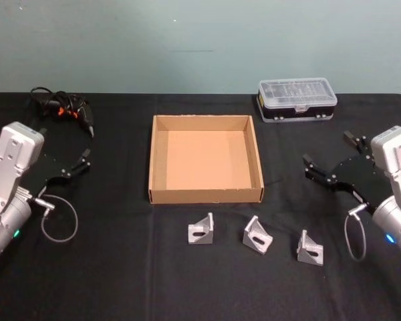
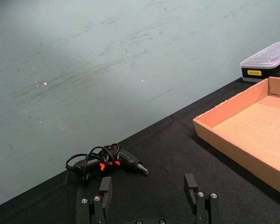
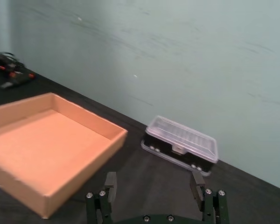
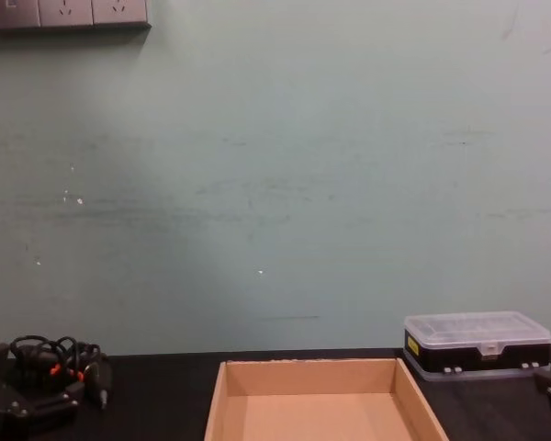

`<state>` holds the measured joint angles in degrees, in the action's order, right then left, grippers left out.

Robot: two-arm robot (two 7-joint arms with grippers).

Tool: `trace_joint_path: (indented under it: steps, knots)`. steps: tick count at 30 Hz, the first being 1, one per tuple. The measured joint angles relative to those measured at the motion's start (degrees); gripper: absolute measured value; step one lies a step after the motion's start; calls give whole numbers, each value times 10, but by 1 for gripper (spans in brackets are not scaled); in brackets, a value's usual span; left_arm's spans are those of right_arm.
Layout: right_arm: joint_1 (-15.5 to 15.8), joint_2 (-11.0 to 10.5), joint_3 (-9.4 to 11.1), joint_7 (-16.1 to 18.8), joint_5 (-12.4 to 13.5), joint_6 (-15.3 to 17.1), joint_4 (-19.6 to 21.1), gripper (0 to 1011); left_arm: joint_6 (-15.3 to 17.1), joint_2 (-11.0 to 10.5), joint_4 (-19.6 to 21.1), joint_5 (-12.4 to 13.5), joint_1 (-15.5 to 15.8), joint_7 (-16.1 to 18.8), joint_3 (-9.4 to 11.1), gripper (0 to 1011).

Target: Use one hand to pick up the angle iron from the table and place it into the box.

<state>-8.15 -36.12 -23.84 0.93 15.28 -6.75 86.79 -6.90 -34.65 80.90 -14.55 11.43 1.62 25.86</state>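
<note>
Head view: the black left gripper (image 1: 77, 164) and black right gripper (image 1: 327, 150) are held open, nothing gripped.
Each is set well apart from the shallow tan cardboard box (image 1: 206, 195) between them; three silver metal angle irons (image 1: 257, 235) are laid in a row on bare matte black tabletop (image 1: 120, 267) near its front wall. The yellow label (image 2: 254, 73) on the clear-lidded black plastic case (image 1: 297, 100) cannot be read.

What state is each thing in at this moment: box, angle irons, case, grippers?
Box: empty.
Left angle iron: on table, outside box.
Middle angle iron: same.
Right angle iron: same.
Case: lid shut.
Left gripper: open, empty.
Right gripper: open, empty.
Corded tool: lying coiled, far left.
</note>
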Motion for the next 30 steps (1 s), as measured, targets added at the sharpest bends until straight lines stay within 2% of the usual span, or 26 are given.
trace_joint_path:
  steps: [5, 9, 15, 18, 21, 24, 26, 30]
  knots:
    - [27, -24, 10, 29, 11, 7, 48, 1000, 0, 0, 0, 0, 0, 0, 0, 1011]
    - [49, -52, 17, 64, 22, 13, 86, 1000, 0, 0, 0, 0, 0, 0, 0, 1011]
    - [83, -119, 29, 140, 32, 20, 138, 1000, 0, 0, 0, 0, 0, 0, 0, 1011]
    - [89, -138, 32, 167, 37, 21, 147, 1000, 0, 0, 0, 0, 0, 0, 0, 1011]
    - [94, -168, 37, 212, 44, 25, 155, 1000, 0, 0, 0, 0, 0, 0, 0, 1011]
    - [95, -180, 38, 236, 48, 30, 156, 1000, 0, 0, 0, 0, 0, 0, 0, 1011]
    - [95, -194, 38, 267, 54, 42, 157, 1000, 0, 0, 0, 0, 0, 0, 0, 1011]
    - [94, -199, 36, 288, 59, 58, 156, 1000, 0, 0, 0, 0, 0, 0, 0, 1011]
